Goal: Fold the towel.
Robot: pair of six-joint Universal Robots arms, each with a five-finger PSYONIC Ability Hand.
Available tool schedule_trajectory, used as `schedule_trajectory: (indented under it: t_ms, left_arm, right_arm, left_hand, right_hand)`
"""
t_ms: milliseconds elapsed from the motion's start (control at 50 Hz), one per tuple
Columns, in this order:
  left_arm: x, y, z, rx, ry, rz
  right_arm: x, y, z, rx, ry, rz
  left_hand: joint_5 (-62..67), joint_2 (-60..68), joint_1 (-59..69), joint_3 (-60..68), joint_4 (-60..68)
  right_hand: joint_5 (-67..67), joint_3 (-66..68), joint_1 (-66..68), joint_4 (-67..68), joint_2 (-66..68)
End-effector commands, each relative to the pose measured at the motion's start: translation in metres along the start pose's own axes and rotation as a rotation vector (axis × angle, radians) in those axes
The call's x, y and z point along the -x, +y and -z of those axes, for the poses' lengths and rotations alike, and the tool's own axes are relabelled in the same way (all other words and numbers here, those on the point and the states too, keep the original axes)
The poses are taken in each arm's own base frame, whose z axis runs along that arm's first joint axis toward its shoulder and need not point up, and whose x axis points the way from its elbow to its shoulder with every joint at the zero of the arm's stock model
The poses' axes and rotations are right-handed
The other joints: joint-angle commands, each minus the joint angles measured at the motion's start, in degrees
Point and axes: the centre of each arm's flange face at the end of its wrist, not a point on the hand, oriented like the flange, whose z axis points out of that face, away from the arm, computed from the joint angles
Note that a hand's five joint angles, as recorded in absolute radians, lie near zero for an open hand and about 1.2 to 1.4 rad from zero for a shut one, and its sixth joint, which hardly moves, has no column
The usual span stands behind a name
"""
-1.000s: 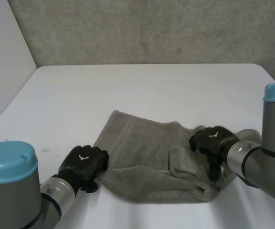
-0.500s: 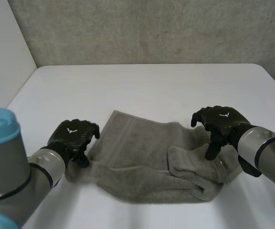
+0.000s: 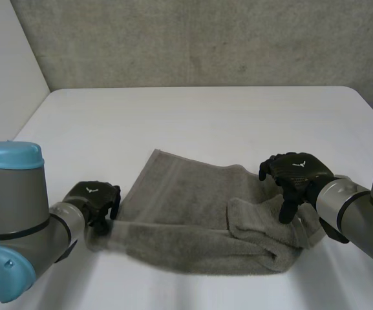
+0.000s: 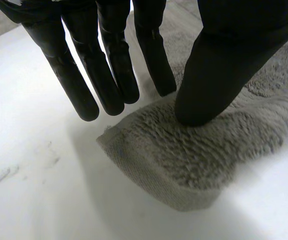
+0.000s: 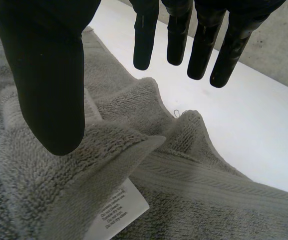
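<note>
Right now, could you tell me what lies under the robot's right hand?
Under the right hand lies the bunched towel, a white label peeking from one fold. The fold hides the label's rest.

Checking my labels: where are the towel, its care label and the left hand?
towel point(image 3: 186, 194), head view, flat middle.
care label point(image 5: 116, 212), right wrist view, printed white face.
left hand point(image 4: 218, 60), left wrist view, thumb on the corner.
</note>
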Motion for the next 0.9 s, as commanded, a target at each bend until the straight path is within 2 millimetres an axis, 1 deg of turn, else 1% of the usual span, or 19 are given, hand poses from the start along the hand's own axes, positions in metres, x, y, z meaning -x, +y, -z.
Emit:
schedule_trajectory:
  t_ms: [20,60,200,240,260,300,380,400,420,460,480,500,540,640,660,740,780,820,900]
  left_arm:
    - [0.0,-0.004,0.006,-0.018,-0.003,-0.005]
    - [-0.001,-0.001,0.006,-0.009,-0.003,-0.006]
    - [-0.002,0.005,0.006,0.014,0.001,-0.006]
    - [-0.003,0.008,0.008,0.021,0.003,-0.006]
    - [-0.003,0.008,0.008,0.021,0.003,-0.006]
    - [-0.004,0.008,0.009,0.018,0.002,-0.007]
    - [-0.004,0.008,0.01,0.02,0.004,-0.008]
    - [-0.005,0.009,0.01,0.022,0.005,-0.009]
    - [-0.005,0.009,0.01,0.022,0.005,-0.009]
    - [-0.009,0.01,0.012,0.023,0.016,-0.015]
    - [-0.009,0.01,0.012,0.023,0.016,-0.015]
    - [-0.01,0.011,0.013,0.025,0.021,-0.02]
    - [-0.011,0.011,0.014,0.023,0.023,-0.021]
    - [-0.012,0.004,0.019,-0.008,0.023,-0.026]
    - [-0.011,-0.001,0.022,-0.033,0.019,-0.027]
    - [-0.008,-0.013,0.03,-0.087,0.005,-0.027]
    - [-0.006,-0.024,0.038,-0.142,-0.008,-0.028]
    - [-0.006,-0.028,0.043,-0.163,-0.011,-0.03]
    - [-0.007,-0.032,0.053,-0.196,-0.013,-0.033]
  right_arm:
    - [-0.001,-0.002,-0.003,-0.006,0.003,0.017]
    - [-0.001,-0.002,-0.003,-0.006,0.001,0.017]
    - [0.0,0.001,-0.002,0.001,-0.001,0.015]
    - [0.0,0.001,-0.002,0.001,-0.001,0.015]
    - [0.0,0.001,-0.002,-0.001,0.0,0.016]
    - [0.0,0.001,-0.003,-0.004,0.0,0.018]
    - [-0.002,-0.002,-0.005,-0.025,0.008,0.022]
    - [-0.002,-0.002,-0.005,-0.025,0.008,0.022]
    - [-0.002,-0.004,-0.006,-0.036,0.013,0.024]
    - [-0.003,-0.005,-0.006,-0.043,0.015,0.027]
    - [-0.004,-0.007,-0.007,-0.05,0.017,0.029]
    - [-0.004,-0.007,-0.007,-0.051,0.017,0.029]
    - [-0.005,-0.012,-0.008,-0.063,0.018,0.037]
    - [-0.007,-0.023,-0.01,-0.062,0.009,0.048]
    - [-0.007,-0.025,-0.01,-0.04,-0.001,0.044]
    - [-0.006,-0.023,-0.016,0.044,-0.035,0.021]
    - [-0.003,-0.022,-0.019,0.089,-0.061,0.011]
    - [0.0,-0.02,-0.024,0.158,-0.107,-0.017]
    - [0.001,-0.015,-0.031,0.209,-0.141,-0.038]
  left_hand:
    - [-5.0,-4.2,-4.5,-4.2,-4.2]
    - [-10.5,-9.7,-10.0,-9.7,-9.7]
    - [-8.7,-7.9,-8.2,-7.9,-7.9]
    - [-0.5,0.3,0.0,0.3,0.3]
    - [-0.4,0.3,0.1,0.3,0.4]
    - [8.8,9.6,9.3,9.6,9.6]
    - [11.3,12.1,11.8,12.1,12.1]
    - [15.2,16.0,15.7,16.0,16.0]
    - [15.2,16.0,15.7,16.0,16.0]
    - [24.7,25.5,25.3,25.5,25.5]
    - [24.8,25.6,25.3,25.6,25.6]
    - [29.1,29.9,29.6,29.9,29.9]
    - [29.1,29.9,29.6,29.9,29.9]
    - [29.1,29.9,29.6,29.9,29.9]
    - [29.1,29.9,29.6,29.9,29.9]
    - [29.1,29.9,29.6,29.9,29.9]
    - [29.1,29.9,29.6,29.9,29.9]
    - [29.1,29.9,29.6,29.9,29.9]
    - [29.1,29.9,29.6,29.9,29.9]
  right_hand:
    - [-3.5,-3.0,-5.8,-2.7,-4.8]
    - [-3.5,-3.0,-5.8,-2.7,-4.8]
    - [-3.6,-3.1,-5.9,-2.8,-5.0]
    - [-3.6,-3.1,-5.9,-2.8,-5.0]
    - [-3.6,-3.1,-5.9,-2.8,-5.0]
    - [-3.6,-3.1,-5.9,-2.8,-5.0]
    - [-3.6,-3.1,-5.9,-2.8,-5.0]
    - [-3.6,-3.1,-5.9,-2.8,-5.0]
    - [-3.6,-3.1,-5.9,-2.8,-5.0]
    - [-3.6,-3.1,-5.9,-2.8,-5.0]
    - [-3.8,-3.3,-6.1,-3.0,-5.2]
    - [-3.8,-3.3,-6.1,-3.0,-5.2]
    - [-4.3,-3.8,-6.6,-3.5,-5.7]
    - [-3.8,-3.3,-6.1,-3.0,-5.2]
    - [-3.6,-3.1,-5.9,-2.8,-5.0]
    - [-2.3,-1.8,-4.6,-1.5,-3.7]
    - [-1.8,-1.3,-4.1,-1.0,-3.2]
    - [-1.6,-1.1,-3.9,-0.8,-3.0]
    - [-2.3,-1.8,-4.6,-1.5,-3.7]
